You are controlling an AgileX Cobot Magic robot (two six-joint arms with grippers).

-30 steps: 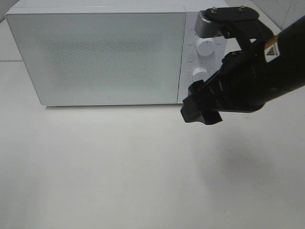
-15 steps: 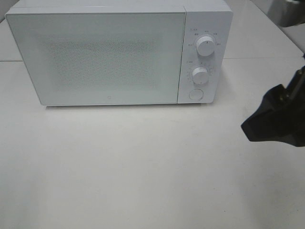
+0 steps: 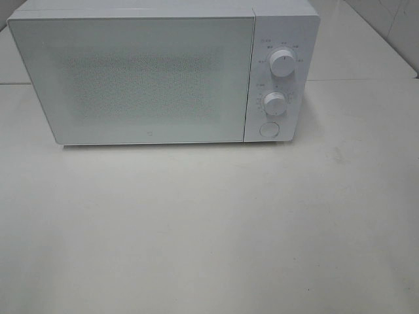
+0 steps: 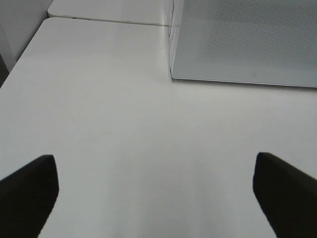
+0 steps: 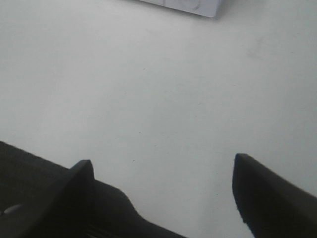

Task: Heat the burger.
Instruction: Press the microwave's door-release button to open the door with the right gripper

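Note:
The burger is out of view in every frame. A white microwave point(image 3: 150, 72) stands at the back of the white table point(image 3: 209, 222) with its frosted door shut. Two round knobs point(image 3: 282, 63) and a round button point(image 3: 268, 129) sit on its right panel. Neither arm shows in the exterior high view. My left gripper point(image 4: 156, 191) is open above bare table, with the microwave's lower left corner point(image 4: 173, 77) ahead of it. My right gripper point(image 5: 163, 186) is open over bare table, nothing between its fingers; a corner of the microwave point(image 5: 198, 7) shows beyond it.
A seam between table sections point(image 3: 353, 80) runs behind and to the right of the microwave. A tiled wall point(image 3: 393, 19) rises at the far right. The table's left edge point(image 4: 20, 59) shows in the left wrist view.
The right arm, which was in front of the microwave's knobs, has drawn back to the right and left the exterior high view. The microwave has not moved.

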